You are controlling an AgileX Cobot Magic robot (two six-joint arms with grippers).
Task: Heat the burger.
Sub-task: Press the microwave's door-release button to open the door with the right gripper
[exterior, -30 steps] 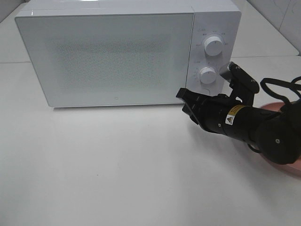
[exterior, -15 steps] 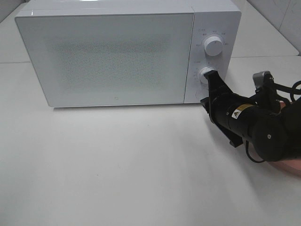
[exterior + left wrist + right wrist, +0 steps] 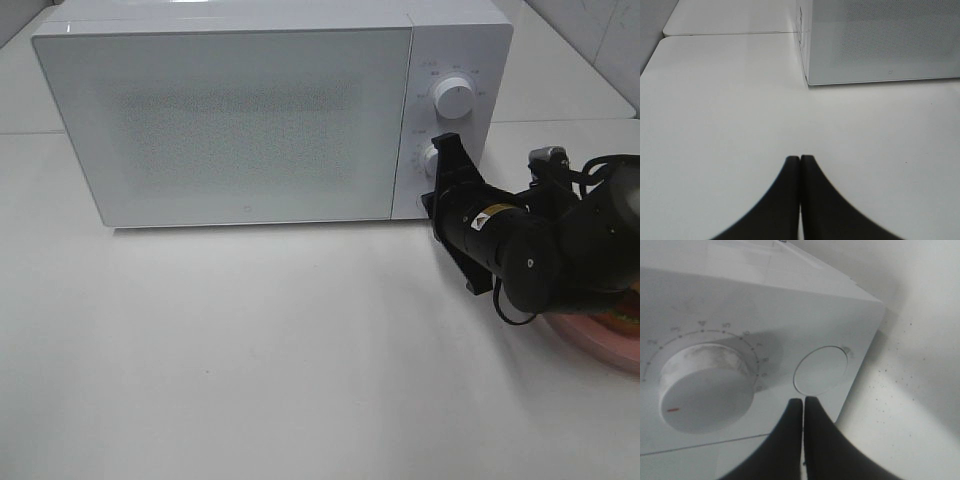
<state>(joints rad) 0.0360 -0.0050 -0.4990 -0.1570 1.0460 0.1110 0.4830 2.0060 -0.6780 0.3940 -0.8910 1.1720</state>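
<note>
The white microwave (image 3: 250, 120) stands at the back with its door closed. My right gripper (image 3: 441, 168) is shut and empty, its tips against the control panel at the lower knob (image 3: 429, 160). In the right wrist view the shut fingertips (image 3: 803, 402) sit just below a round button (image 3: 821, 370), beside the lower knob (image 3: 707, 390). The burger is almost wholly hidden behind my right arm; only a small brown-green sliver (image 3: 630, 312) shows on the pink plate (image 3: 590, 345). My left gripper (image 3: 800, 160) is shut and empty above bare table, left of the microwave (image 3: 880, 40).
The upper knob (image 3: 455, 98) is uncovered above my right gripper. The right arm's black body and cables lie over the plate at the right edge. White table (image 3: 250, 350) stretches in front of the microwave.
My right gripper has swung from below the door's lower right corner over to the control panel, and its tips now sit at the lower knob. The arm is still over the plate.
</note>
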